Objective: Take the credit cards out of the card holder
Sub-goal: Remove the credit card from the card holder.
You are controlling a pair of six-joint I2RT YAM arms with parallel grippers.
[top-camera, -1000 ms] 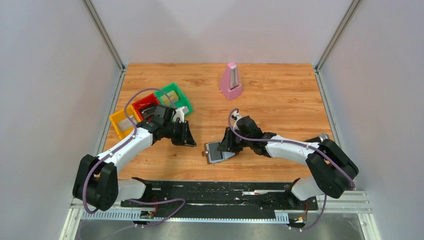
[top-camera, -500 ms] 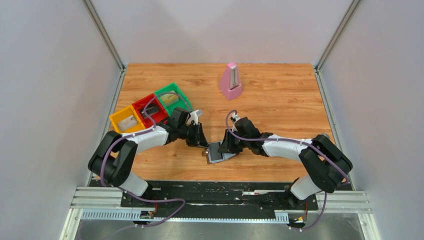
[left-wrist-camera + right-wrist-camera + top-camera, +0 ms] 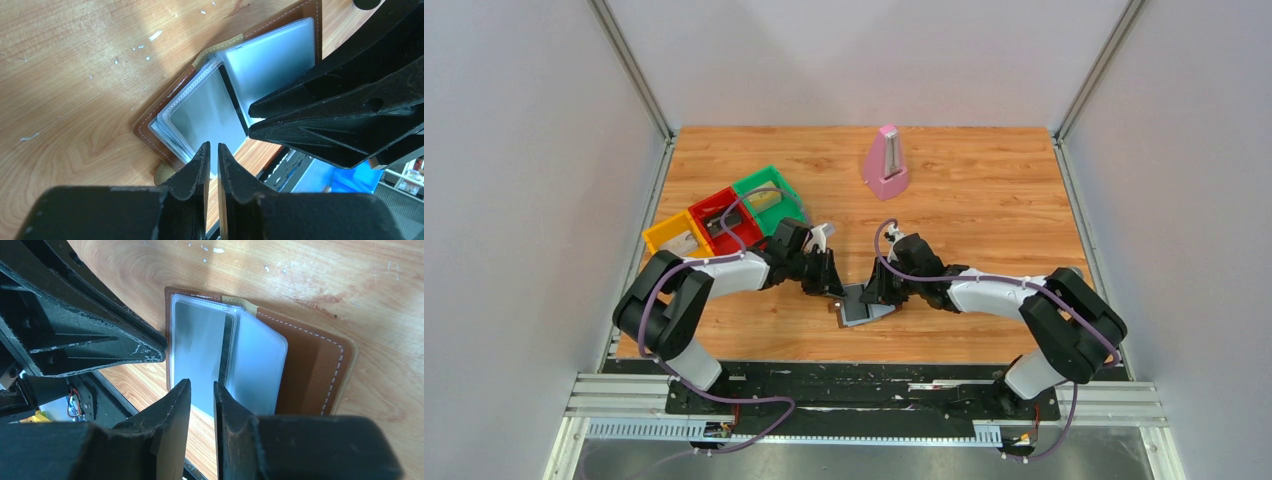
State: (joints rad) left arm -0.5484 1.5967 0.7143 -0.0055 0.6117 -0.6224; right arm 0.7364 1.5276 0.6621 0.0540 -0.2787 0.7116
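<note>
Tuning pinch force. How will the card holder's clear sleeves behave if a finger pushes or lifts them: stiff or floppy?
Probably floppy: the clear sleeves look thin and stand splayed off the card holder at uneven angles. The one with a grey card inside likely stays stiffer. Their glossy plastic may slip in a light pinch.

Both arms reaching inward and low, left tool (image 3: 213,145) and right tool (image 3: 201,383) nearly tip-to-tip, jaws narrowly parted

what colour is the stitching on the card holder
White, running along the brown edge of the card holder; clearest in the right wrist view.
</note>
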